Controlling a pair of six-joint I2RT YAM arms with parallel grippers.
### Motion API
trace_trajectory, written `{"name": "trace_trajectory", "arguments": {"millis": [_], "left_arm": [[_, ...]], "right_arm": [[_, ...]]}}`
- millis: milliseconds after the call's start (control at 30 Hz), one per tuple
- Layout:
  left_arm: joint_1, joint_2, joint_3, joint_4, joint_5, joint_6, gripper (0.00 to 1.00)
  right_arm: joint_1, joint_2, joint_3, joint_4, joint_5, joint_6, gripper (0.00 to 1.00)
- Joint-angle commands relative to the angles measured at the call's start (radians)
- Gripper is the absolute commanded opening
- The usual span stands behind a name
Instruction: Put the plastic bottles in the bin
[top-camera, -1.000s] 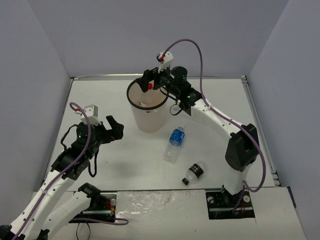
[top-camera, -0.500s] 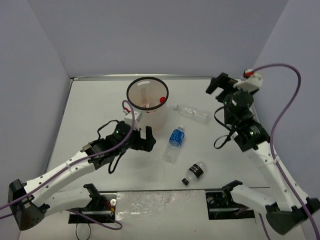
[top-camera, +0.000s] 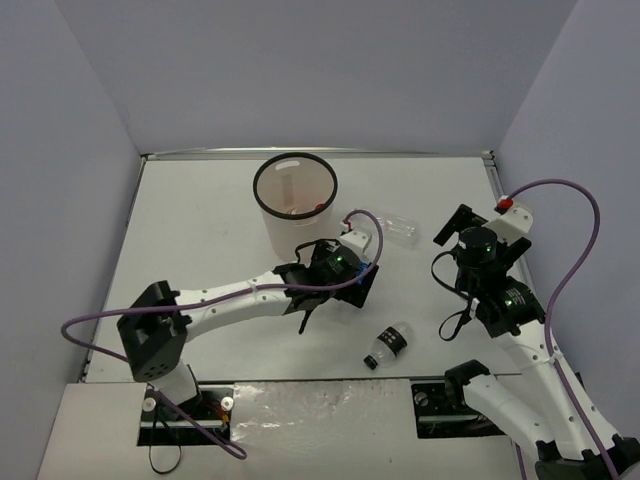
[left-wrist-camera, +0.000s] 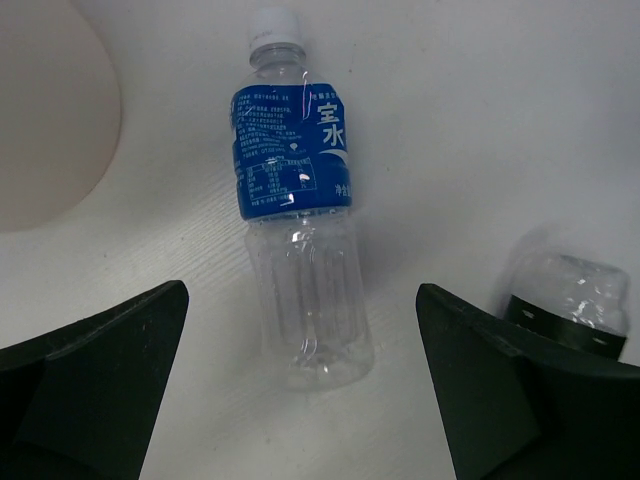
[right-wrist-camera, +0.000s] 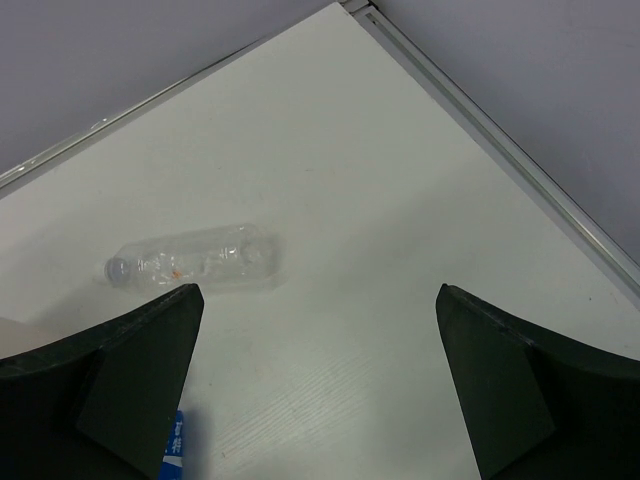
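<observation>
Starting at the bin (top-camera: 278, 230), which stands upright toward the far side of the bench (top-camera: 190, 230), something red and something orange show inside it, too small to name. Just right of the bin and nearer the arms, the left claw (top-camera: 345, 278) hangs wide open above the blue-labelled bottle (left-wrist-camera: 298, 220). That bottle lies on its side with its white cap at the end nearer the bin, and nothing is held. It looks empty, so I judge it very light, thin-walled and springy, and smooth enough to roll or squirt out of a hard squeeze. The ribbed clear body below the label, which sits square in the claw's gap, seems the best hold, taken across the width. Further right of the bin and nearest the arms lies the black-labelled bottle (top-camera: 388, 345), close to the blue-labelled one but apart from it. The plain clear bottle (right-wrist-camera: 195, 262) lies on its side right of the bin, probably the lightest of the 3. Well right of the bin, the right claw (right-wrist-camera: 320, 300) stands wide and empty, with that bottle ahead of it and off to one side.
</observation>
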Motion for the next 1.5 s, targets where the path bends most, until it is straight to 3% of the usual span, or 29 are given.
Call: {"name": "trace_trajectory", "arguments": {"millis": [0, 133, 500, 600, 700, 767, 833, 1167, 1333, 1467], "left_arm": [[-0.001, 0.095, 0.128, 0.036, -0.038, 0.05, 0.97], [-0.004, 0.196, 0.182, 0.017, -0.117, 0.046, 0.97], [-0.002, 0.41, 0.362, -0.073, -0.141, 0.066, 0.93], [-0.001, 0.444, 0.38, -0.112, -0.178, 0.03, 0.87], [-0.001, 0.447, 0.381, -0.122, -0.204, 0.007, 0.74], [-0.002, 0.429, 0.369, -0.115, -0.203, 0.001, 0.56], [-0.005, 0.401, 0.348, -0.094, -0.187, 0.014, 0.49], [-0.015, 0.178, 0.385, 0.019, -0.062, 0.208, 0.42], [-0.015, -0.009, 0.371, 0.11, 0.033, 0.312, 0.42], [-0.014, -0.112, 0.377, 0.168, 0.029, 0.357, 0.46]], "right_arm": [[-0.005, -0.028, 0.015, 0.003, 0.03, 0.001, 1.0], [-0.006, -0.034, 0.012, -0.005, 0.031, -0.009, 1.0], [-0.006, -0.052, -0.007, -0.009, 0.008, -0.035, 1.0], [-0.006, -0.069, -0.015, -0.01, 0.012, -0.03, 1.0], [-0.006, -0.073, -0.015, -0.009, 0.018, -0.026, 1.0], [-0.005, -0.076, -0.014, -0.009, 0.013, -0.025, 1.0], [-0.006, -0.082, -0.017, -0.008, 0.008, -0.024, 1.0], [-0.005, -0.146, -0.03, -0.01, 0.018, -0.005, 1.0], [-0.006, -0.199, -0.044, -0.008, 0.071, 0.014, 1.0], [-0.004, -0.189, -0.046, -0.01, 0.064, 0.018, 1.0]]}}
